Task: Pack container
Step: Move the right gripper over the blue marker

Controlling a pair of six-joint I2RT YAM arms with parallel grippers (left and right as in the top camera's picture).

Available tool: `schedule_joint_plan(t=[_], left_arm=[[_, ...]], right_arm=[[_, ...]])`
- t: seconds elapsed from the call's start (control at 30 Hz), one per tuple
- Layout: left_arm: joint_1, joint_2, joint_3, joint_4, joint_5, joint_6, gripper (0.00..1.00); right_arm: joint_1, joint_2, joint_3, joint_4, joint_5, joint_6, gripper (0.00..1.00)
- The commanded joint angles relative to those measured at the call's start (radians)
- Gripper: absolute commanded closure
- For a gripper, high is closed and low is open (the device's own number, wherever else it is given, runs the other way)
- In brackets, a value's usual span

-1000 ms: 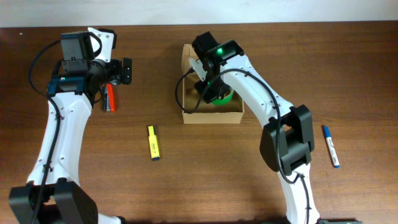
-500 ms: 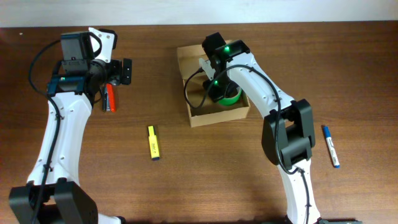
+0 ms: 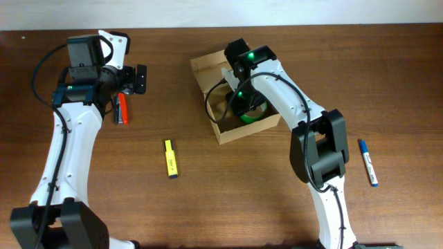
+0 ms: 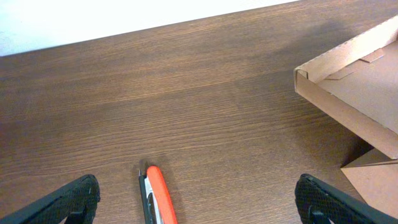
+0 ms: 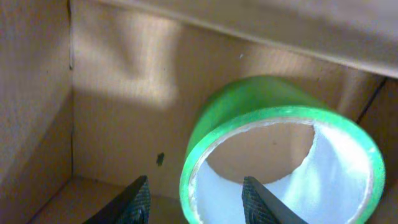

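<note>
**Container skewed at upper centre, one roll inside**

Container (image 3: 239, 133) sat at upper centre of the overhead frame, turned out of square with the table (image 3: 104, 200) edges. Its flap lid (image 3: 206, 69) lay open toward the upper left. A green tape roll (image 5: 280, 112) was inside, toward the right of the box, tilted against a wall.

Handling, as judged: thin plain cardboard, so light and quick to slide on the smooth wood. The walls looked stiff enough for a pinch but would bow under a hard squeeze. The best hold seemed to be a side wall pinched over its rim, near a corner where it is stiffest. The flap hinge looked like the weak spot, so it is no place to lift or drag from.

Right gripper (image 5: 196, 199) was down inside the box with its fingers parted. The left rim of the roll stood between them, and neither pad was seen pressing on it.

Left gripper (image 4: 199, 202) hung at upper left of the overhead frame, fingers spread wide and holding nothing. A red-orange pen-like item (image 4: 160, 196) lay on the wood below it.

Further out, a yellow highlighter (image 3: 170, 158) lay left of centre and a blue marker (image 3: 367, 162) at far right, both well apart from the box and not yet packed.
</note>
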Motion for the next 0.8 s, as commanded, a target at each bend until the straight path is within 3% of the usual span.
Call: schedule_joint_plan(t=[0.0,0.13,0.23,0.47,0.63,0.77], left_arm=[[0.0,0.011,0.018,0.004,-0.011,0.016,0.0],[0.0,0.011,0.018,0.004,-0.012,0.024,0.0],[0.0,0.011,0.018,0.003,-0.031,0.023,0.0],[0.0,0.011,0.018,0.003,-0.037,0.024,0.0],[0.0,0.011,0.018,0.003,-0.037,0.024,0.0],[0.0,0.011,0.018,0.003,-0.037,0.024,0.0]], right_arm=[[0.02,-0.055,0.066,-0.023,0.055,-0.003,0.52],[0.017,-0.089,0.172,-0.103,0.093,0.016,0.51],[0.016,-0.119,0.253,-0.162,0.138,0.016,0.45],[0.01,-0.246,0.254,-0.187,0.215,0.041,0.44],[-0.049,-0.416,0.143,-0.179,0.235,0.061,0.4],[-0.135,-0.603,-0.017,-0.177,0.237,0.069,0.32]])
